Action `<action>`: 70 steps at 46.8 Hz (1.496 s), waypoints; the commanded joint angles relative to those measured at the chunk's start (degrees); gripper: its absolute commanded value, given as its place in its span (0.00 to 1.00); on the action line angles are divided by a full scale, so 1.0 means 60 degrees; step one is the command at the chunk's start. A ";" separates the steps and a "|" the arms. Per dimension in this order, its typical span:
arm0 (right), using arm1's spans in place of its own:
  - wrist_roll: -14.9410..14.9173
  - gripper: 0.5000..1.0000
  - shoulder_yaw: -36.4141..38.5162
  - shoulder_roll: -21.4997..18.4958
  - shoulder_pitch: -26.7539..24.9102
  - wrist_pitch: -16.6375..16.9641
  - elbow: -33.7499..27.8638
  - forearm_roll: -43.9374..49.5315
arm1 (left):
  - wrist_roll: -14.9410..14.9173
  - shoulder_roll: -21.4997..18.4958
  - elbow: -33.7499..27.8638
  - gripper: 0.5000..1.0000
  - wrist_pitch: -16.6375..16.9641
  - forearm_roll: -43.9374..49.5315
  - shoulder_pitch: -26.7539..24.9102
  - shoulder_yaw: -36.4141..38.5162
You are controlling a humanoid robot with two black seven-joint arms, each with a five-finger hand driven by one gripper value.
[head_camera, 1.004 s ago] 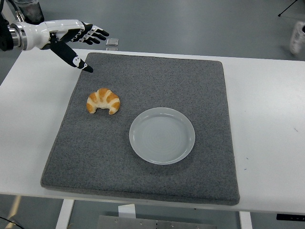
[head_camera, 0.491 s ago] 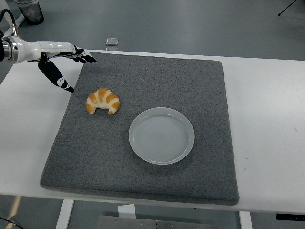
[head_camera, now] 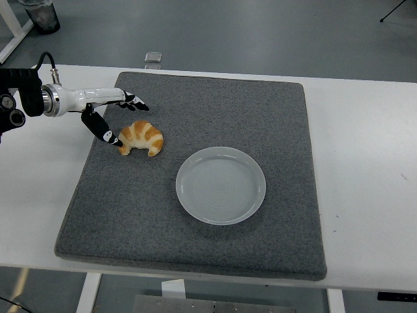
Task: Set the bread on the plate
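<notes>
A golden croissant (head_camera: 142,137) lies on the left part of the grey mat (head_camera: 195,176). A pale round plate (head_camera: 221,185) sits near the mat's middle, to the lower right of the croissant, with nothing on it. My left hand (head_camera: 120,114) reaches in from the left edge, low over the mat, fingers spread. Its thumb tip is at the croissant's left end and the other fingers stretch above the croissant's far side. The hand holds nothing. My right arm does not show.
The mat covers most of the white table (head_camera: 365,156). A small grey square object (head_camera: 153,58) lies at the table's far edge. A dark cup (head_camera: 40,14) stands on the floor at top left.
My left hand has come down and moved right, from above the mat's far left corner to right beside the croissant. The croissant and plate have not moved.
</notes>
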State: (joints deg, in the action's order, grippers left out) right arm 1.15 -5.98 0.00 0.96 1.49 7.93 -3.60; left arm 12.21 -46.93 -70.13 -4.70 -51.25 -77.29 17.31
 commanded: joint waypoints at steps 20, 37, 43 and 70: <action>-0.0001 0.90 0.0000 0.0000 0.0001 0.0000 -0.0004 0.0000 | -0.0044 0.0922 0.0746 0.89 0.0284 0.0001 0.0358 0.0016; -0.0001 0.90 0.0000 0.0000 0.0001 0.0000 -0.0004 0.0000 | -0.0058 0.1317 0.0878 0.86 0.0299 0.0001 0.0417 0.0265; -0.0001 0.90 0.0000 0.0000 0.0001 0.0000 -0.0004 0.0000 | -0.0058 0.1347 0.0907 0.81 0.0314 0.0001 0.0504 0.0265; -0.0001 0.90 0.0000 0.0000 0.0001 0.0000 -0.0004 0.0000 | -0.0058 0.1376 0.1229 0.61 0.0533 -0.0321 0.0519 0.0557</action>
State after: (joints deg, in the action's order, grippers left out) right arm 1.15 -5.98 0.00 0.97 1.49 7.91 -3.60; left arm 11.87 -38.68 -62.88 -2.31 -52.90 -74.05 20.10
